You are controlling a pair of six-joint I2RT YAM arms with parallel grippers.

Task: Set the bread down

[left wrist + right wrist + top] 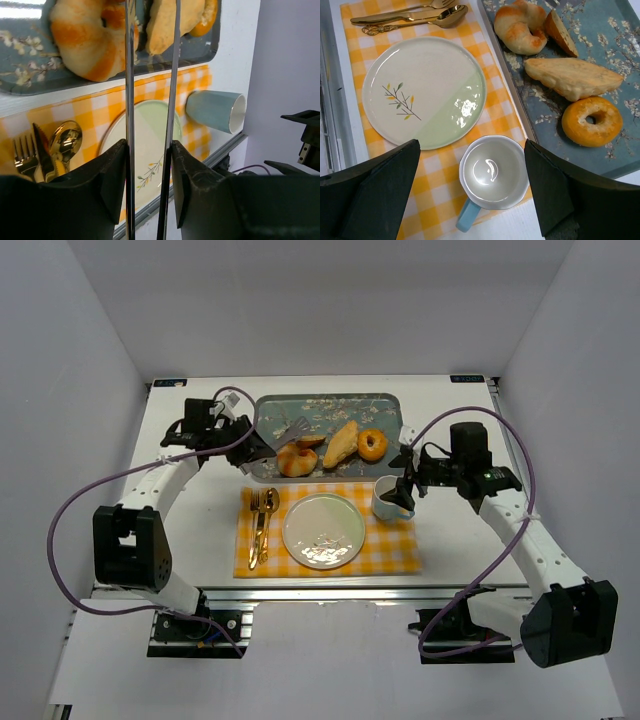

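My left gripper is shut on metal tongs, whose tips reach over the blue floral tray by the croissant. In the left wrist view the tongs' two blades run between my fingers, pointing at the croissant and a long bread. The tray also holds a bagel and a small slice. The white-green plate has nothing on it. My right gripper is open above the blue cup.
A yellow checked placemat carries the plate, the cup and gold cutlery. In the right wrist view the plate lies left of the tray. White walls enclose the table on three sides.
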